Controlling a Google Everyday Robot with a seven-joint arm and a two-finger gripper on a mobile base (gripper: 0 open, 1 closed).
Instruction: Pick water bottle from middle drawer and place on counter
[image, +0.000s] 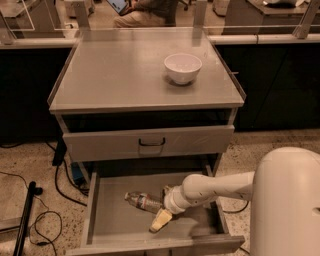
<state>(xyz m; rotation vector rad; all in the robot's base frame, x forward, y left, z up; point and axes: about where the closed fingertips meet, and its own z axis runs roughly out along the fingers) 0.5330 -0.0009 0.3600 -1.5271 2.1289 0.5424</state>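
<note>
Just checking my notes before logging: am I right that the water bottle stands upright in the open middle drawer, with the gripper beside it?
Not quite: the camera view shows the water bottle lying on its side, not upright, in the open middle drawer, with the gripper beside it.

Gripper (161, 212) in middle drawer (107, 222) covers water bottle (141, 201) right end; robot body (290, 200) cropped at edge
</note>
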